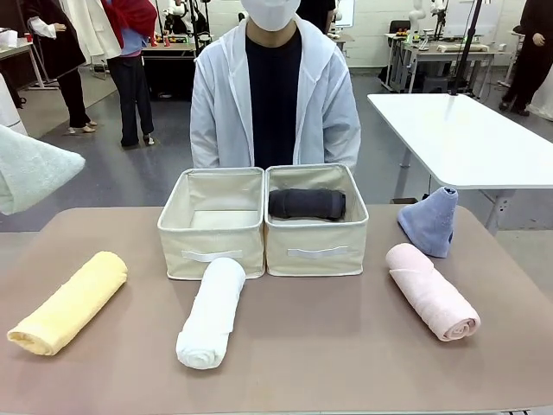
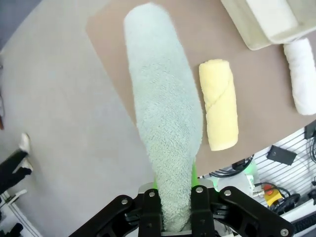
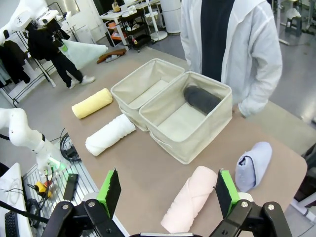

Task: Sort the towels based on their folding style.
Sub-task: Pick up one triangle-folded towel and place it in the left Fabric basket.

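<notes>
The left gripper (image 2: 175, 217) is clenched on the narrow end of a pale mint terry towel folded into a cone (image 2: 165, 113). It holds the towel in the air past the left edge of the brown table (image 1: 328, 363); from the front, the towel's wide end pokes in at the left.

Below it on the table lies a yellow rolled terry towel (image 1: 71, 302), near the left side. A white rolled terry towel (image 1: 212, 313) lies further in, its far end touching or just short of the front of the two cream fabric bins, which stand side by side in the middle. A dark grey rolled towel (image 1: 307, 204) lies across the back of the right bin (image 1: 315, 242), and the left bin (image 1: 212, 246) stands beside it.

To the right of the bins a periwinkle-blue cone-shaped towel (image 1: 429, 221) sits upright, and a pink rolled terry towel (image 1: 430, 290) lies just in front of it.

The right gripper (image 3: 168, 190) is held high, back from the table, released, its green pads (image 3: 111, 190) spread wide and touching nothing.

A person in a white coat (image 1: 275, 95) stands behind the bins.
</notes>
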### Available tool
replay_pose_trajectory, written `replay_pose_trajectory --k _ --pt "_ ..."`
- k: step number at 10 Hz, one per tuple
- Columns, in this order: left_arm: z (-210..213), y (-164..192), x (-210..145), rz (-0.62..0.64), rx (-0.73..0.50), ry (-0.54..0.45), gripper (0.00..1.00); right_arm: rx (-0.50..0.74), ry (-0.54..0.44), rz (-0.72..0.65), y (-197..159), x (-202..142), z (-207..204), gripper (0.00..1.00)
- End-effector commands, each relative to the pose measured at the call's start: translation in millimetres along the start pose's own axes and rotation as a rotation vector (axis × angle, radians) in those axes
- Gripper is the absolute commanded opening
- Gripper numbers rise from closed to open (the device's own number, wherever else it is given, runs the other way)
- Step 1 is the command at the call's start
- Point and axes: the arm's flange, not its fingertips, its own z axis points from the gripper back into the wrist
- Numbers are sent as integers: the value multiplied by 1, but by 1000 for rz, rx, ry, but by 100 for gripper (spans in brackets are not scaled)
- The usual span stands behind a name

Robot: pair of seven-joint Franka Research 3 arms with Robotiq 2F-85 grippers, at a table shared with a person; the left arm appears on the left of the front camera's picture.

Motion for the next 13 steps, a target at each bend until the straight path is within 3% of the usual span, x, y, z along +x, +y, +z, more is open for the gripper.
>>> replay_pose_trajectory --k 1,3,4,9,13 --pt "2 -3 0 -107 -6 -8 6 17 -21 12 0 0 -2 100" --pt "2 -3 0 -107 -6 -8 6 17 -21 12 0 0 -2 100" --pt "0 -5 2 -62 -3 -1 19 17 -21 12 0 0 -2 100" --pt "60 -70 73 -431 40 29 19 17 -21 12 0 0 -2 100" --pt "63 -134 116 -746 34 33 19 17 -21 12 0 0 -2 100"
